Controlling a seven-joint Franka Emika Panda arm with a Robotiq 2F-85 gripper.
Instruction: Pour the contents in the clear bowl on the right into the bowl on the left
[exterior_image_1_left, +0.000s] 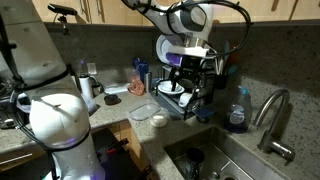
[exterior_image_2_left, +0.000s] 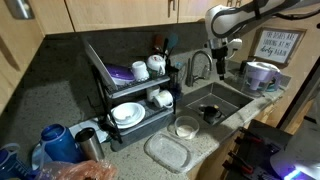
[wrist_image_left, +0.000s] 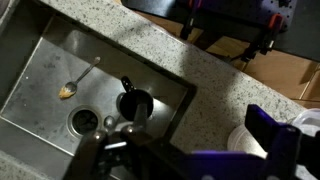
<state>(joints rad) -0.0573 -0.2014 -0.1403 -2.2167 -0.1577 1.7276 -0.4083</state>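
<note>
Granite counter (exterior_image_2_left: 140, 142) is being occupied by sink (exterior_image_2_left: 222, 95) and dish rack (exterior_image_2_left: 125, 95). Arm (exterior_image_2_left: 240, 15) is being held high over the sink's edge, well apart from both bowls. Larger clear bowl (exterior_image_2_left: 167, 152) is being kept on the near counter. Smaller clear bowl (exterior_image_2_left: 186, 127) is sitting just right of it, with pale contents (exterior_image_2_left: 186, 129) inside. Gripper (exterior_image_2_left: 220, 58): fingers are being held spread, gripping nothing.

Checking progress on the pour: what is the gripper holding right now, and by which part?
Nothing. The gripper hangs open and empty above the sink.
</note>
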